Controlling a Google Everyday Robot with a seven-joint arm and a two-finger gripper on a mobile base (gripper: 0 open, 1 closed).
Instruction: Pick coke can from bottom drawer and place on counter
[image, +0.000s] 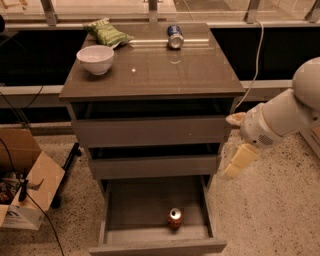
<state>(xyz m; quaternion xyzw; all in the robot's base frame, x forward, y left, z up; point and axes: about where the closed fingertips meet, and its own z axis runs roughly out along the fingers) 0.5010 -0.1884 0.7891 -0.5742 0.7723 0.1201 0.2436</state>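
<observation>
My gripper (239, 161) hangs beside the cabinet (150, 131), well apart from the red can (175, 218) (wide open and empty). Next I must reach down into the bottom drawer (125, 205).

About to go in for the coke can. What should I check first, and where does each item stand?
1. Bottom drawer open: ok.
2. Coke can upright, near the drawer's front: ok.
3. Can out from under the middle drawer: ok.
4. Hand above the can: not ok; it hangs off to the right, beside the middle drawer.
5. Bare spot on counter: ok; white bowl, green bag and blue can sit along the left and back.
</observation>
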